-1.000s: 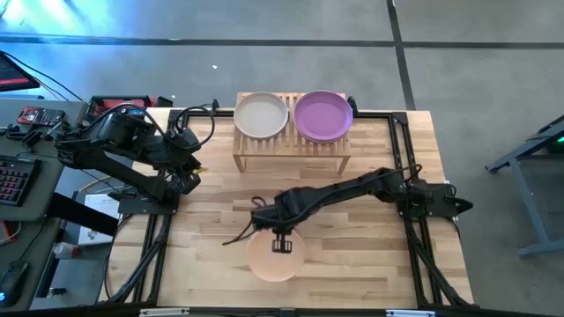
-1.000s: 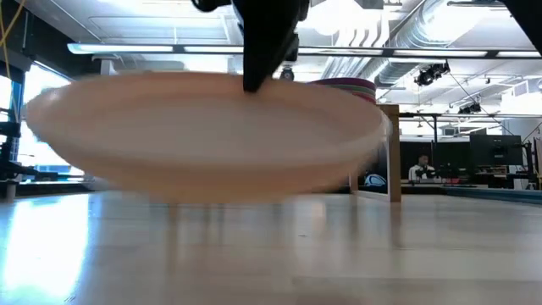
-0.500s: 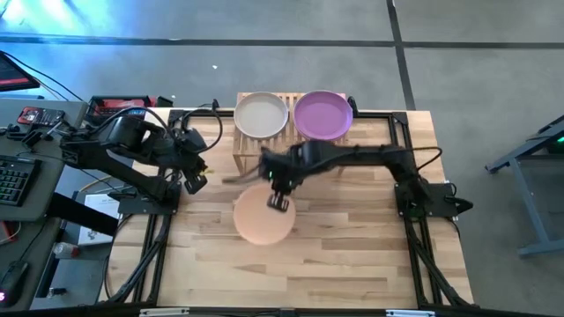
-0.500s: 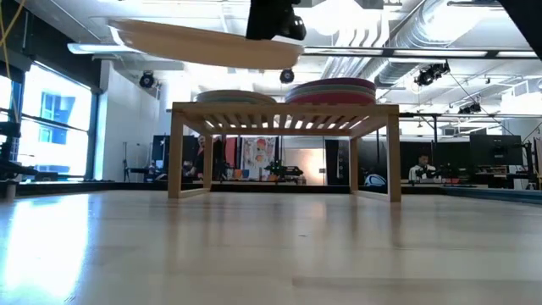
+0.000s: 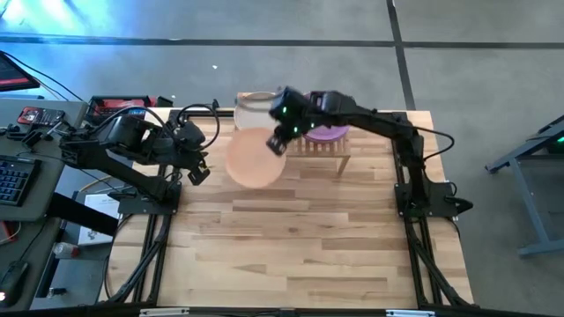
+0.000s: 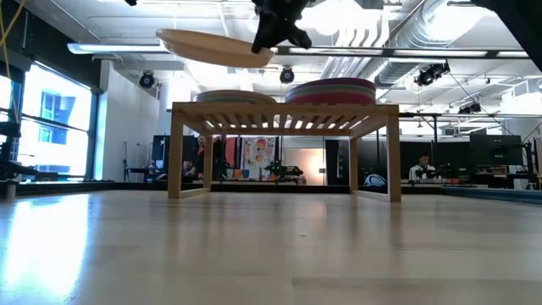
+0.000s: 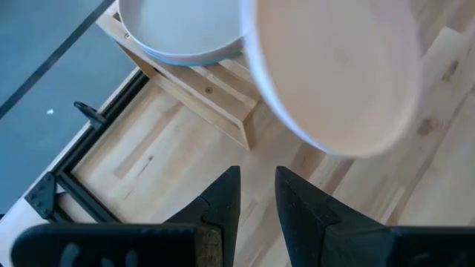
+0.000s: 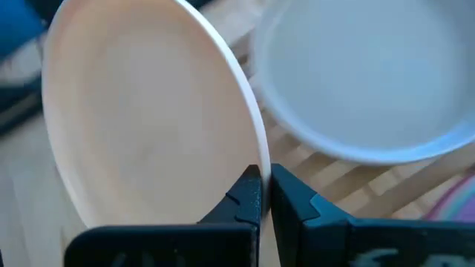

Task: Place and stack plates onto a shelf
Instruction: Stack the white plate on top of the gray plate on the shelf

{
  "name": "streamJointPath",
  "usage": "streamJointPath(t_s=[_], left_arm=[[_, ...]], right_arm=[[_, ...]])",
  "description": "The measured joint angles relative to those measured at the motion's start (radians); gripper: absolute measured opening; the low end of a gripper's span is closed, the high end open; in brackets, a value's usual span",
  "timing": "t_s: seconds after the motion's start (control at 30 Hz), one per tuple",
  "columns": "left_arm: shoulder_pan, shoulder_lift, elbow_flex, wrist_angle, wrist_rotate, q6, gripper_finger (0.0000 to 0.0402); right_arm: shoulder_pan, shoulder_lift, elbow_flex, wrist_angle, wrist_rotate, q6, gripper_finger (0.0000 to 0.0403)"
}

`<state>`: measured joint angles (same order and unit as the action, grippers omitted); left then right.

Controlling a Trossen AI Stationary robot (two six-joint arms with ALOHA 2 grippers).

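Note:
My right gripper (image 5: pixel 280 141) is shut on a peach plate (image 5: pixel 254 158) and holds it in the air over the near left corner of the bamboo shelf (image 5: pixel 340 151). The low view shows this plate (image 6: pixel 212 47) above the level of the shelf top (image 6: pixel 284 108). A grey-beige plate (image 8: pixel 356 89) lies on the shelf's left half. A stack topped by a purple plate (image 5: pixel 333 134) lies on its right half. My left gripper (image 7: pixel 256 194) hangs open at the table's left side, with nothing between its fingers. My right gripper pinches the peach plate's rim (image 8: pixel 256 159) between its two fingers, one on the inner face and one on the outside. The fingers come from the table's right, slanting down. The plate is lifted clear and slightly tilted, reaching out from the fingers toward the table's left.
A black frame (image 5: pixel 401 132) runs round the wooden tabletop (image 5: pixel 291 238). A keyboard and other gear (image 5: pixel 18 176) lie beyond the table's left edge. In the low view the right stack (image 6: pixel 330 88) holds several plates and stands taller than the left one (image 6: pixel 233 97).
My right gripper has carried the peach plate from just above the table's near middle up and toward the far edge, to the shelf's left front corner. The plate now hangs higher than the shelf top. The gripper has stayed shut on the rim.

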<state>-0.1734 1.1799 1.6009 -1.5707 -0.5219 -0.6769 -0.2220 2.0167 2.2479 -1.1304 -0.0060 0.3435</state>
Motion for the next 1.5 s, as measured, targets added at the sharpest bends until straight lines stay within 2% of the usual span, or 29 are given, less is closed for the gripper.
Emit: streamJointPath(t_s=[0.33,0.77,1.5], left_arm=[[0.0,0.0,0.0,0.0,-0.005,0.0,0.0076],[0.0,0.0,0.0,0.0,-0.005,0.025,0.0076],[0.0,0.0,-0.001,0.0,-0.006,0.046,0.0076]], right_arm=[[-0.196,-0.008,0.017,0.153,-0.019,0.125,0.0],[-0.357,-0.005,0.016,0.155,-0.038,0.243,0.0],[-0.305,0.064,-0.006,0.133,-0.029,0.27,0.0]])
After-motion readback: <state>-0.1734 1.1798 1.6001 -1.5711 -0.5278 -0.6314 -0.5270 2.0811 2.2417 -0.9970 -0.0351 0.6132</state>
